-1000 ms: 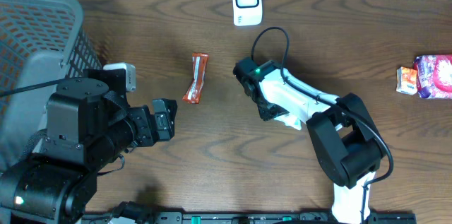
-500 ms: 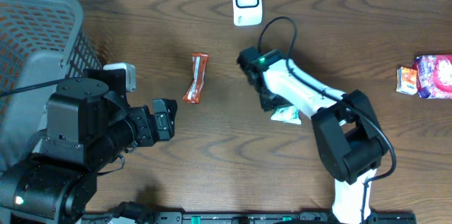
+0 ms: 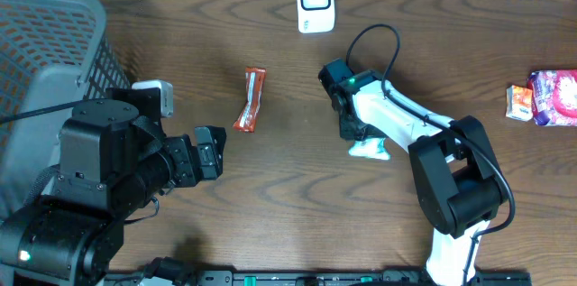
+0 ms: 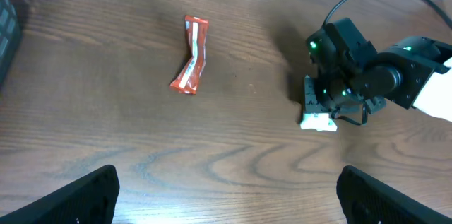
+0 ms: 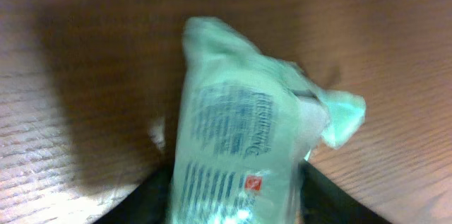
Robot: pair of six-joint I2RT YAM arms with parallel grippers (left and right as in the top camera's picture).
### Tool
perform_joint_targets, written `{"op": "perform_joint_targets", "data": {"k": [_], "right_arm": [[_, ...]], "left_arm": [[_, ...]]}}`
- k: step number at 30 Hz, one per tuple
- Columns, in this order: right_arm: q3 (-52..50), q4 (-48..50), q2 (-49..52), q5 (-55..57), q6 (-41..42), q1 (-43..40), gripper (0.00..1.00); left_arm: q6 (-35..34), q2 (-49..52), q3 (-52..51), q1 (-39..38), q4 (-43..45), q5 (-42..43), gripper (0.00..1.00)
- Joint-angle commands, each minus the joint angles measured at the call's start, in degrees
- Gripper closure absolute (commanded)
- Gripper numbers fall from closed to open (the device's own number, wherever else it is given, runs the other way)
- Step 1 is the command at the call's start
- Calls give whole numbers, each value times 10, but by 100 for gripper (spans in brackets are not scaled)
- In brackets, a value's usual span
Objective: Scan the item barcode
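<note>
Right pincer (image 5: 236,197) clasps one green packet (image 5: 244,121); one red wrapper (image 3: 251,98) nearby.

a shop-checkout setup: grey shopping basket (image 3: 47,47), white barcode scanner (image 3: 315,2) and wrapped snacks (image 3: 251,98) on a wooden table (image 3: 270,205).

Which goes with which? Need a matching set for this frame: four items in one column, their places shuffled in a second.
Items:
1. white scanner
2. orange wrapper
3. pale green packet
4. pink pack

Places:
A. between the fingers of the right gripper
B. far edge of the table, middle
C. table's right edge
D. lying loose, left of centre

Pairs: 1-B, 2-D, 3-A, 4-C
</note>
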Motion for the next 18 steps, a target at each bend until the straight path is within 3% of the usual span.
{"op": "perform_joint_targets", "data": {"k": [1, 8, 12, 15, 18], "right_arm": [[-11, -10, 25, -81, -2, 0, 99], [75, -37, 24, -255, -102, -9, 99], [136, -36, 24, -447, -199, -26, 99], [144, -4, 24, -575, -238, -49, 99], [124, 26, 25, -628, -240, -73, 99]], "left_arm": [[1, -2, 2, -1, 0, -5, 2], [1, -2, 2, -1, 0, -5, 2], [1, -2, 2, -1, 0, -5, 2], [1, -2, 2, -1, 0, -5, 2], [1, -2, 2, -1, 0, -5, 2]]}}
